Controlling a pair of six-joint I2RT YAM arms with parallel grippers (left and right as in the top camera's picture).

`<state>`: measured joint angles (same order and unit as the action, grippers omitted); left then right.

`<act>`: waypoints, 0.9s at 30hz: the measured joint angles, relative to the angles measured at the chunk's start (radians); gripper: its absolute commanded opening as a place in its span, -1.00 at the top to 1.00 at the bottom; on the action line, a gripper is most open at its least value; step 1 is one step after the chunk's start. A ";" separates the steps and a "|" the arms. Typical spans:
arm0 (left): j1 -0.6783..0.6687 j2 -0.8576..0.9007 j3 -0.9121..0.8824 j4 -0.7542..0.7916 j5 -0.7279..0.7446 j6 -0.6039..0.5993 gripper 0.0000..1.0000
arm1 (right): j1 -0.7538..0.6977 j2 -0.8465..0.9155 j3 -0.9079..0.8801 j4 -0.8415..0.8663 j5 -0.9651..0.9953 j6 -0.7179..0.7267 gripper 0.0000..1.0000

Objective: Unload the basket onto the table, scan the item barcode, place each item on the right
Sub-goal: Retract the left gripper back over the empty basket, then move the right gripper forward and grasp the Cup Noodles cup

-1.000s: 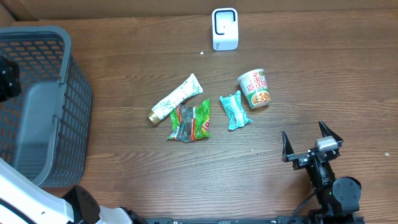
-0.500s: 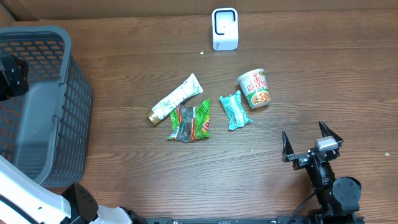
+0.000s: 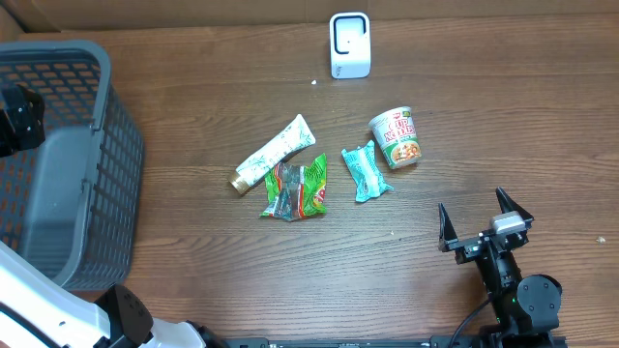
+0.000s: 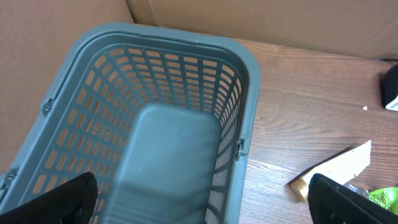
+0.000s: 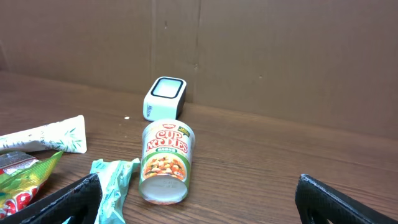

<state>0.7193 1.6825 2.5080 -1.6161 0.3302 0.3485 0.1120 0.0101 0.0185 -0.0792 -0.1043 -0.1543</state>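
A white barcode scanner (image 3: 349,44) stands at the table's far edge, also in the right wrist view (image 5: 165,98). Items lie mid-table: a cup of noodles (image 3: 397,138) on its side (image 5: 166,160), a white tube (image 3: 274,154), a green snack bag (image 3: 297,188) and a teal packet (image 3: 366,171). My right gripper (image 3: 479,220) is open near the front right, facing the cup, nothing between its fingers (image 5: 202,202). My left gripper (image 4: 202,205) hangs open and empty above the grey basket (image 4: 249,68), at the far left (image 3: 17,118).
The grey mesh basket (image 3: 58,164) fills the table's left end, and nothing shows inside it. Cardboard walls stand behind the table. The tube's cap end (image 4: 336,167) shows to the right of the basket. Bare wood lies between the items and my right gripper.
My left gripper has opened wider and shifted slightly above the basket. The right arm and the items have not moved.
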 measured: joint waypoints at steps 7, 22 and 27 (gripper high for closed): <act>0.000 0.000 0.000 0.000 0.000 0.000 -0.99 | 0.000 0.000 0.000 0.001 0.000 0.000 -1.00; 0.000 0.000 0.000 0.000 0.000 0.000 -1.00 | 0.000 0.000 0.000 -0.004 0.113 -0.053 -1.00; 0.000 0.000 0.000 0.000 0.000 0.000 -0.99 | 0.000 0.000 0.000 0.008 0.117 -0.056 -1.00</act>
<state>0.7193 1.6825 2.5080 -1.6161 0.3302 0.3485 0.1120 0.0101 0.0185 -0.0708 0.0132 -0.2104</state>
